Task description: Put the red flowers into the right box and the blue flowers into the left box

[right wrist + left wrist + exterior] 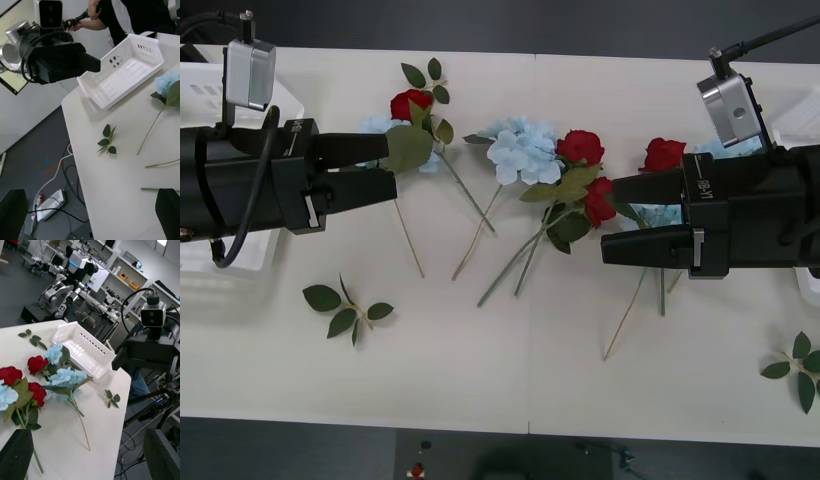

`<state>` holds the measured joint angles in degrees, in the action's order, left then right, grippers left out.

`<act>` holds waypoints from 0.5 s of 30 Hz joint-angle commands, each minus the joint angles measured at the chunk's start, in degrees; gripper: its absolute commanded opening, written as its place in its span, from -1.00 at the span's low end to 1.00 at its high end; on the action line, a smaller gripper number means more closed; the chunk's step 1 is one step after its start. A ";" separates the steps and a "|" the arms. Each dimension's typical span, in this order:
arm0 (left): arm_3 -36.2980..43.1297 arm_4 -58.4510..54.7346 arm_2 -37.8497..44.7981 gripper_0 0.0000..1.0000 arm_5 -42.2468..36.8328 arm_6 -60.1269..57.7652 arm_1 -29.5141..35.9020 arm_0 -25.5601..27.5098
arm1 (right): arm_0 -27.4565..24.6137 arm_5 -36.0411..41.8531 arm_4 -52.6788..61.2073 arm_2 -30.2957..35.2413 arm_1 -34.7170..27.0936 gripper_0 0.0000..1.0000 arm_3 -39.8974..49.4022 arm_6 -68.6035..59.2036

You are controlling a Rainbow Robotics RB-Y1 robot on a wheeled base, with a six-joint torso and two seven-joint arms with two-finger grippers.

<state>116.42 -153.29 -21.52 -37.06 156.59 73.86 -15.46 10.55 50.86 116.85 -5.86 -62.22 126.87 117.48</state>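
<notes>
Red flowers lie mid-table: one rose [410, 103] near my left gripper [392, 168], two [580, 146] [598, 200] in the centre, one [664, 154] by my right gripper [608, 218]. A blue flower [520, 148] lies in the centre; others sit partly hidden behind the left fingers [378, 125] and the right arm [660, 213]. Both grippers hover open and hold nothing. The left box [202, 92] [120, 71] is at the far left. The right box [82, 348] stands past the flowers, beside the right arm.
Loose leaf sprigs lie near the table's front left [345, 305] and front right [795, 370]. Long stems fan toward the front edge from the central bunch. The table's front strip has free room.
</notes>
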 commanded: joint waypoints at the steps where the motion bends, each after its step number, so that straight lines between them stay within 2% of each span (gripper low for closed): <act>1: -0.67 -0.52 -1.15 0.69 0.15 -1.59 -1.53 3.42 | 0.79 -0.94 3.73 -0.11 -4.32 1.00 -4.09 -7.79; 4: -2.42 -0.43 -1.15 0.70 0.06 -1.59 -3.38 2.80 | 1.49 -0.68 4.87 -0.11 -6.34 1.00 -9.19 -12.97; 9: -8.31 2.38 -1.24 0.69 -0.03 -1.59 -3.73 -1.77 | 2.46 1.78 5.05 -0.11 -8.62 1.00 -17.71 -25.37; 15: -17.98 8.97 -5.73 0.69 -0.03 -1.59 -5.75 -8.71 | 5.45 8.55 3.56 -0.20 -10.91 1.00 -27.73 -43.47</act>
<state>100.97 -146.32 -25.48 -37.07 156.59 69.06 -20.62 13.57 57.77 121.05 -6.66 -71.18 101.01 79.85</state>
